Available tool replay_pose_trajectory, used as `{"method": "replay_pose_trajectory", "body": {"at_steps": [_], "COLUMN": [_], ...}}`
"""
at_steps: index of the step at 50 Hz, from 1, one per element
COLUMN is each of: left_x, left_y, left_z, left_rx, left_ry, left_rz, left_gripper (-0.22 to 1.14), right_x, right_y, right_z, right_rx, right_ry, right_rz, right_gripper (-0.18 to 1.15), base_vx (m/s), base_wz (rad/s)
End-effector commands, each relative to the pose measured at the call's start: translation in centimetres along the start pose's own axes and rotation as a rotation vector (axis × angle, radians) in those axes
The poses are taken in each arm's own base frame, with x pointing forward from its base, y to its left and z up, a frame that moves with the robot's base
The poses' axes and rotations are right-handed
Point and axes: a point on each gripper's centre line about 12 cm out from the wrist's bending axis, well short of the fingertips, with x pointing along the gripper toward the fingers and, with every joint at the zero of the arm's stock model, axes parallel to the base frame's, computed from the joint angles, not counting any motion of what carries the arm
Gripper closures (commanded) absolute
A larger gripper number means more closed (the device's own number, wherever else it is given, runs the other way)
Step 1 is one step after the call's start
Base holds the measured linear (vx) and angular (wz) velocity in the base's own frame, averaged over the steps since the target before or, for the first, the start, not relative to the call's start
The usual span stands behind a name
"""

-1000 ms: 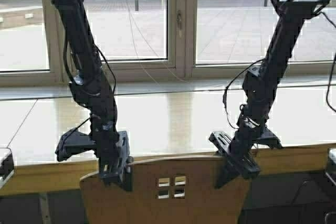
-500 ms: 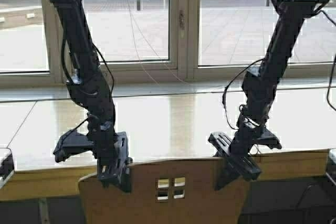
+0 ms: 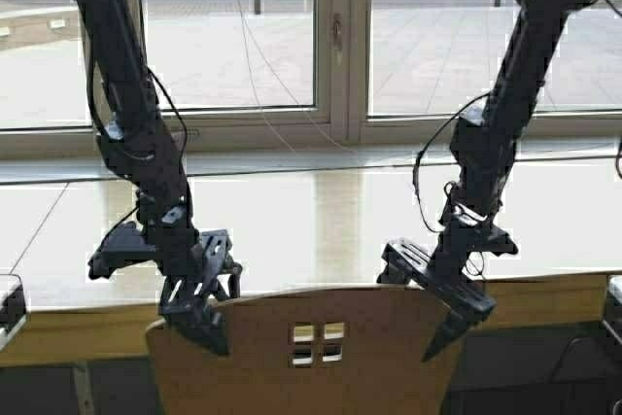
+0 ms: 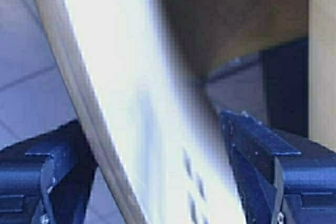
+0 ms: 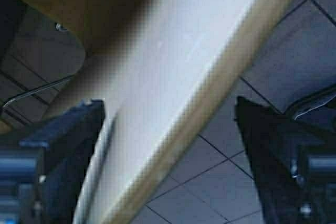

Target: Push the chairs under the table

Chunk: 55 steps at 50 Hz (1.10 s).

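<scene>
- The left gripper [image 3: 199, 313] straddles the top rim of the chair [image 3: 306, 357] backrest near its left corner; the left wrist view shows its 2 fingers [image 4: 257, 150] spread wide, 1 on each face of the plywood, with a gap on both sides, so nothing is clamped.
- The right gripper [image 3: 449, 308] sits over the rim near the right corner, likewise spread; in the right wrist view the backrest edge [image 5: 194, 77] runs between its fingers [image 5: 68, 135] with clear space on the outer side.
- The chair stands directly before the desk [image 3: 311, 221], its backrest top just overlapping the yellow front edge [image 3: 544, 293] in the high view; the 4 square cutouts [image 3: 317, 346] face the camera.
- Progress, as a judgement: the push looks well advanced, with the backrest close to the desk front. How far the seat lies under the top cannot be seen.
- Remaining: any last travel forward, then lifting both grippers clear of the rim. Only part of a second chair's metal frame is in view.
- Edges and room: the desk's front edge is the stop for the backrest, so little forward room appears left. The pale top beyond is open up to the window sill [image 3: 292, 164], and tiled floor [image 5: 294, 61] shows beneath the chair.
</scene>
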Motion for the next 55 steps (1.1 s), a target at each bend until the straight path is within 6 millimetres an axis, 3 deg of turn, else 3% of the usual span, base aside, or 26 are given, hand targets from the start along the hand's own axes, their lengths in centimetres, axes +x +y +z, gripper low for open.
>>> {"method": "replay_pose_trajectory", "body": {"at_steps": [1, 23, 35, 44, 55], "left_x": [-4.3, -16.8, -24.3, -31.1, -40.8], "left_y": [-2.5, -1.8, -1.0, -0.3, 1.6], "left_z": [-0.8, -0.6, 0.1, 1.2, 2.0], "left_rx": [0.024, 0.175, 0.389, 0.536, 0.893], "left_ry": [-0.005, -0.1, -0.158, -0.214, -0.386], "left_rz": [-0.091, -0.259, -0.393, -0.544, -0.706], "left_gripper": [-0.03, -0.03, -0.03, -0.03, -0.03], "right_x": [-5.1, -16.2, -24.9, -32.4, -38.4], "right_y": [3.3, 5.7, 6.1, 6.4, 5.1], "right_z": [0.7, -0.9, -2.4, -4.3, -6.7], "right_rx": [-0.027, -0.138, -0.34, -0.51, -0.629], "right_ry": [-0.083, -0.201, -0.371, -0.513, -0.656], "right_rz": [0.085, 0.191, 0.249, 0.314, 0.364], "right_gripper": [-0.07, -0.07, -0.07, -0.07, -0.07], "base_vx": [-0.01, -0.02, -0.07, -0.13, -0.17], "base_wz": [0.0, -0.01, -0.02, -0.04, -0.08]}}
